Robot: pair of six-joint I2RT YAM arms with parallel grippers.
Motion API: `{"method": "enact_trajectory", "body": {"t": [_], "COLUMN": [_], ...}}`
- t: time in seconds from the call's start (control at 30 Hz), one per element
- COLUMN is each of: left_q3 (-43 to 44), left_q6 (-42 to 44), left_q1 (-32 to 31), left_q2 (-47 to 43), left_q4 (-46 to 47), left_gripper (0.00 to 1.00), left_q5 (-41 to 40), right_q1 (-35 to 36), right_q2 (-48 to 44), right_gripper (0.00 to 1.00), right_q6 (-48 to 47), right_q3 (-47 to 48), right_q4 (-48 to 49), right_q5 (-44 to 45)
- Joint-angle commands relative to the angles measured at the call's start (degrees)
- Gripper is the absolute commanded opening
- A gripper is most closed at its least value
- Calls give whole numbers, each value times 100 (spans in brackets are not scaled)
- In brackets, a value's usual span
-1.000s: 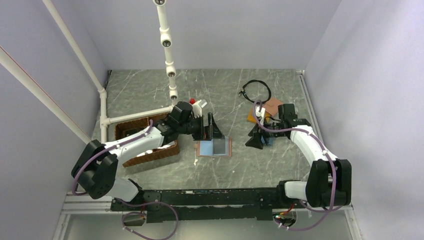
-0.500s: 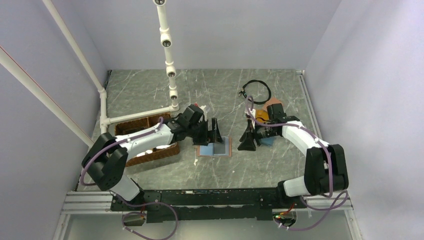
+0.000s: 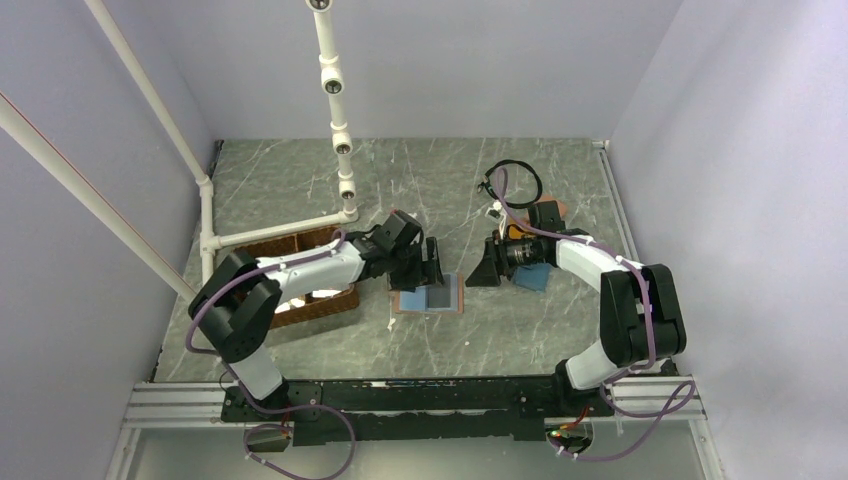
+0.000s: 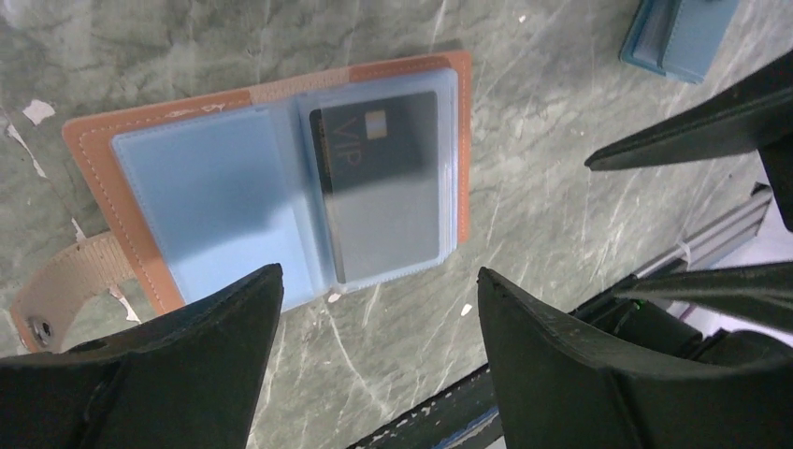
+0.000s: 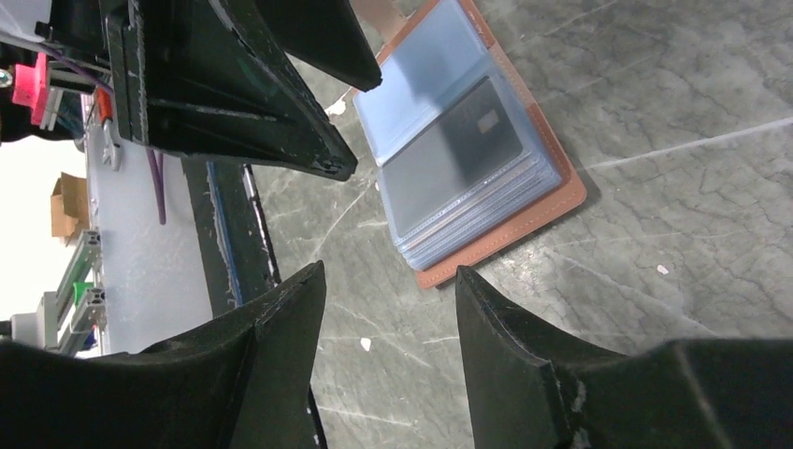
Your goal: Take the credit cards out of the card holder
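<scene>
My left tool (image 4: 379, 281) and right tool (image 5: 391, 276) hang spread apart over the card holder (image 4: 201, 201) lying open mid-frame, whose thin, stiff, slick credit card (image 4: 383, 192) probably needs pinching by its edge.

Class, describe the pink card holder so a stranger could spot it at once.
On the grey marble-patterned table, look at the middle, right by the black left claw. There lies the salmon-pink leather-like folding card holder, spread open flat. Unlike the teal-blue wallet to its right, it shows light-blue pockets holding a dark grey VIP card.
</scene>
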Motion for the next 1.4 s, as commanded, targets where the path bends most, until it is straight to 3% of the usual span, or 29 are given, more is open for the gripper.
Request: {"method": "enact_trajectory", "body": {"t": [0.0,0.33,1.03,1.37], "left_q3": [623,1432,1328,1727], "left_q6": [-260,-402,-175,-453], "left_q1": [-149,-395,-461,-481], "left_q2": [250,783,713,1006], "left_q4": [-626,-1544,-1303,-1891], "left_gripper": [81,83,84,85], "left_q5": [-680,-1095,-890,-1209], "right_q1": [29,14,10,4], "right_q2": [-4,-90,-218,-189], "right_gripper": [56,56,56,56], "right_q6": [344,298,248,309], "right_q3": [52,-7,-99,-109], "right_q4": [367,384,425,471], "right_q5": [53,165,179,192]}}
